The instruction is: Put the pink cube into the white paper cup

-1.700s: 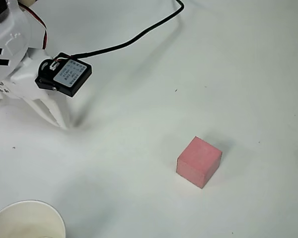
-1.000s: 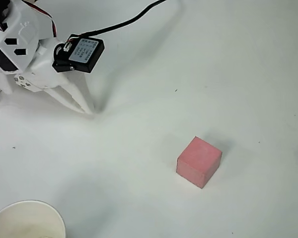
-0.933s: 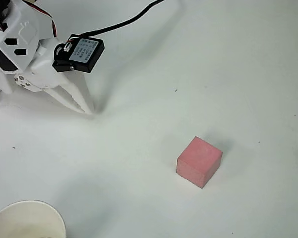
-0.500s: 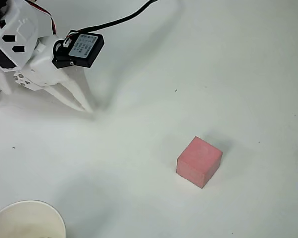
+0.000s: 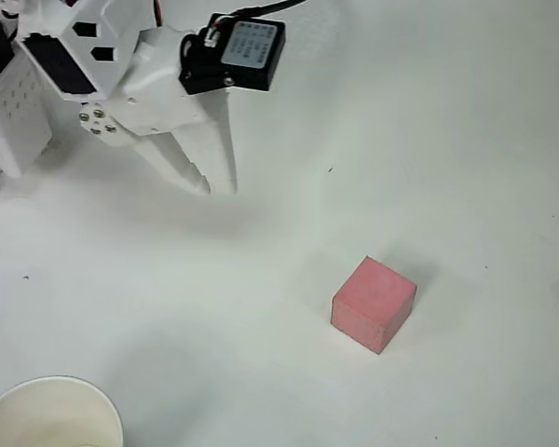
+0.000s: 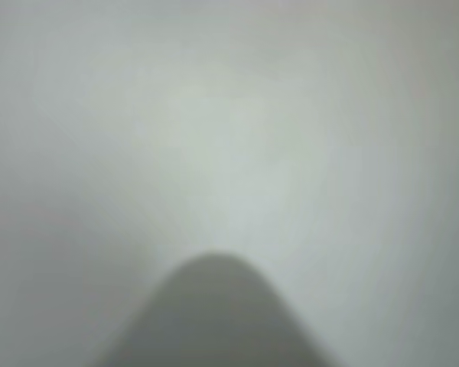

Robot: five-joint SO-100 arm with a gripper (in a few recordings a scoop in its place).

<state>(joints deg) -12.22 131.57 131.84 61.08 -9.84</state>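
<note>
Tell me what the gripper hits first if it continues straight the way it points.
Probably bare table: the gripper points down-right in the overhead view, roughly toward the cube, but its height is unclear.

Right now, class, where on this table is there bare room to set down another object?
Bare: right of the gripper, above the pink cube; also between the cube and white paper cup. Crowded: the top-left corner, under the arm.

White arm [image 5: 140, 84], black servo [image 5: 242, 51], pointed end effector [image 5: 212, 184]
</note>
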